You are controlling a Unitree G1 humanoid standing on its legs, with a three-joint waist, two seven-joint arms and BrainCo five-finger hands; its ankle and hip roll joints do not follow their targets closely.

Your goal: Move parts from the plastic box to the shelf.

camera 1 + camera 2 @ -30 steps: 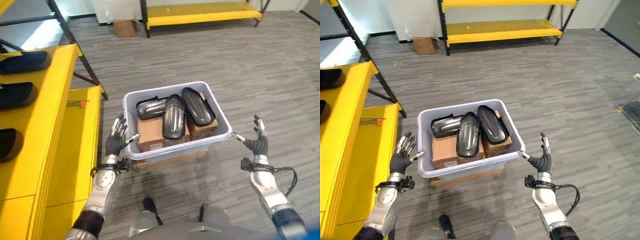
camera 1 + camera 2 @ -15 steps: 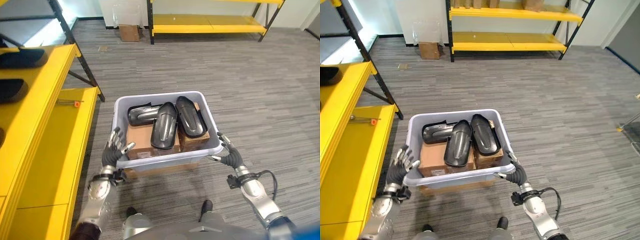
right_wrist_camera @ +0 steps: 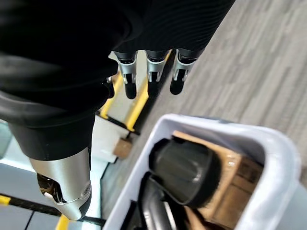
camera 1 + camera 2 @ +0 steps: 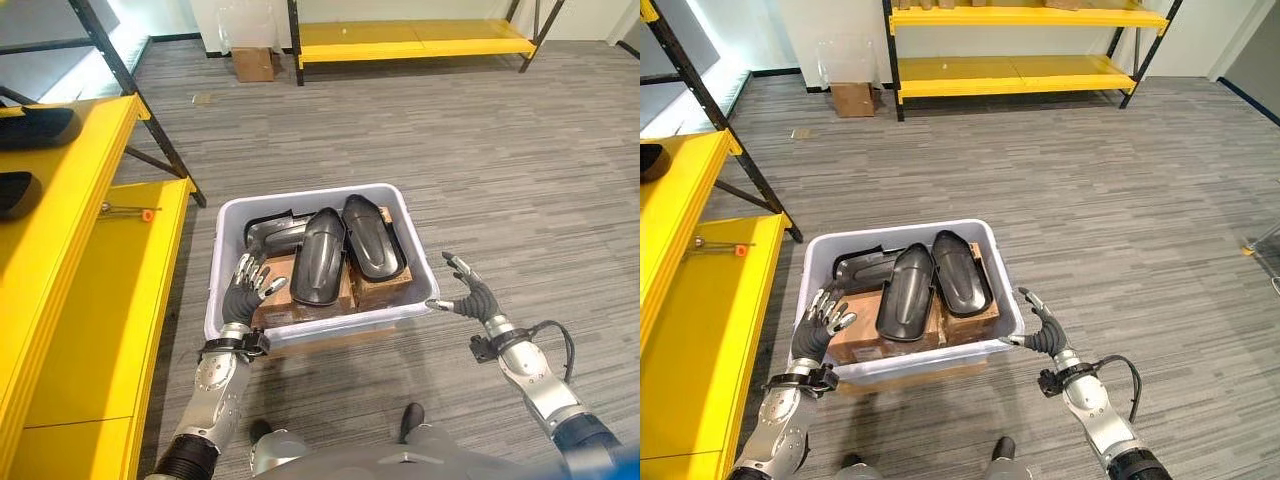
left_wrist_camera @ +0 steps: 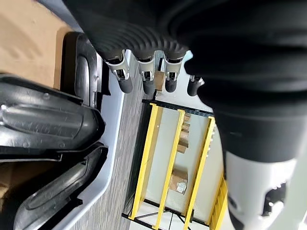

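— Where was the left hand point(image 4: 248, 292), and how did its fingers stand?

— It hung over the near left part of the plastic box point(image 4: 225, 221), above a brown carton point(image 4: 283, 301) inside. Its fingers were straight and fanned apart, curled round nothing. Whether the fingertips touched the carton, I could not tell.

— And the right hand point(image 4: 468, 298)?

— Just outside the box's near right corner, palm turned toward the box wall, fingers spread and relaxed, holding nothing. It sat very close to the rim, but contact could not be made out.

— Where were the parts?

— In the box. Three dark, glossy shell-shaped parts lay on top of the cartons: the middle part point(image 4: 320, 254) ran from far to near across the centre, the right part point(image 4: 368, 236) lay just beside it on its right, leaning on a second carton point(image 4: 381, 286), and the left part point(image 4: 270, 233) lay across the far left corner, partly under the middle one. The left hand's fingertips were near the left and middle parts.

— What stood around the box?

— It sat on a brown carton on the grey striped floor point(image 4: 500, 160). To the left was a yellow shelf point(image 4: 110, 300), with more dark parts point(image 4: 36, 127) on its upper level. Far off stood another yellow rack point(image 4: 1020, 70) and a small cardboard box point(image 4: 851, 98) on the floor.
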